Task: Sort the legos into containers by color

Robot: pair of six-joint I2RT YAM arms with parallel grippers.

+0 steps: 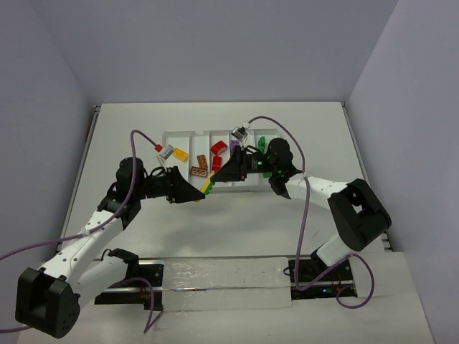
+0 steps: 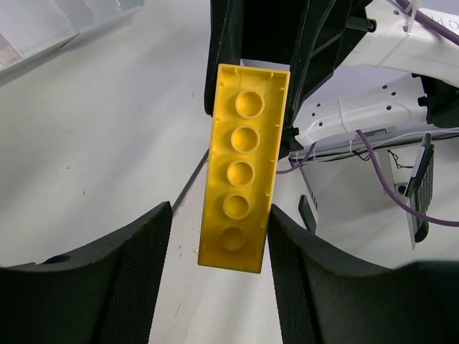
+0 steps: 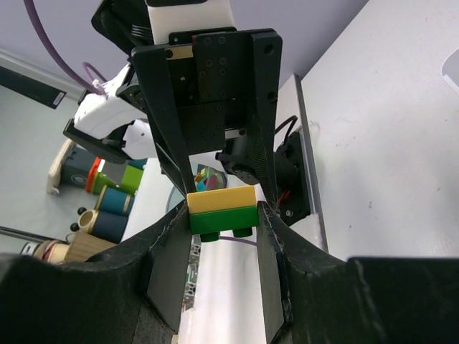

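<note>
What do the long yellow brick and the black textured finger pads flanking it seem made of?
Long yellow brick: hard moulded plastic, smooth with a slight sheen; crisp edges, uniform colour and soft highlights point to it. Black textured finger pads: likely rubber or a grippy plastic, matte; a fine crosshatch grain shows, but softness cannot be judged.

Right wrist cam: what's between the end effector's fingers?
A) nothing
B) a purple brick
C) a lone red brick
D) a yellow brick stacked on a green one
D: the right wrist view shows a yellow brick stacked on a green brick, flanked on both sides by the fingers of the right end effector.
</note>
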